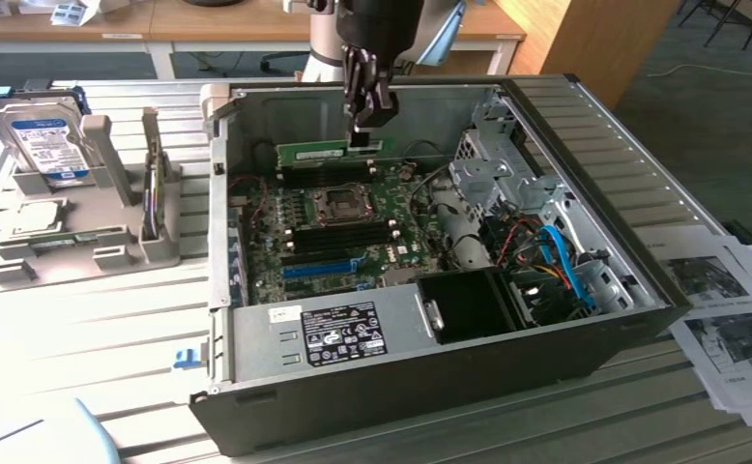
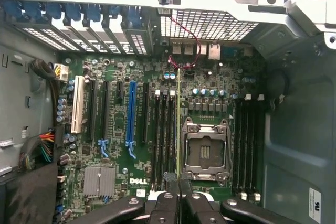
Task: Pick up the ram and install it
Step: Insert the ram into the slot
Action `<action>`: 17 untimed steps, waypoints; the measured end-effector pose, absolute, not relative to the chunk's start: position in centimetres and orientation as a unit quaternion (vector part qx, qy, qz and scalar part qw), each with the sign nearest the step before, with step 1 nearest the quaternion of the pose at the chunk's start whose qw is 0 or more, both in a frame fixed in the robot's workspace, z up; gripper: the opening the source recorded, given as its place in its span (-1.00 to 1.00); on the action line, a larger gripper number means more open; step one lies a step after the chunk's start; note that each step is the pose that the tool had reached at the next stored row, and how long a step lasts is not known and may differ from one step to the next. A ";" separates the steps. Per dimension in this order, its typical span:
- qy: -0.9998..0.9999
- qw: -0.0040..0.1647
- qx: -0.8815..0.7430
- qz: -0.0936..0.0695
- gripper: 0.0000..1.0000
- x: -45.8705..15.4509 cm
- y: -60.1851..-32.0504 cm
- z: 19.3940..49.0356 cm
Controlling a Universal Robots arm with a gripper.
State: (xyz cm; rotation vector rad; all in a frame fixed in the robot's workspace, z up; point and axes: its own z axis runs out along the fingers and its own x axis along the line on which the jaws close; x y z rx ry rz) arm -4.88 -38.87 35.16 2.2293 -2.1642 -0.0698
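Starting at the upper left of the exterior view, the hard drive [image 1: 41,135] sits in its grey rack [image 1: 86,246] on the worktop [image 1: 93,319], nothing going on there. Moving to the middle, the open computer case [image 1: 415,377] is where the action is. The arm [image 1: 376,29] reaches down into it from the top centre of the frame, with the jaws closed down narrow, pinching the ram [image 1: 325,152] by its upper edge. So the pickup part looks done to me. In the wrist view the ram [image 2: 179,124] shows edge-on as a thin line over the motherboard [image 2: 115,145], between a bank of black memory slots [image 2: 164,135] and the processor socket [image 2: 205,148]. It looks like it's hanging above the board and not clicked into a slot, so I'd say the install is what's left. Far right, some papers [image 1: 737,329] lie beside the case.
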 end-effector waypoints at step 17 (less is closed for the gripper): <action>-0.696 0.017 0.717 -0.022 -0.78 -4.9 -38.9 34.3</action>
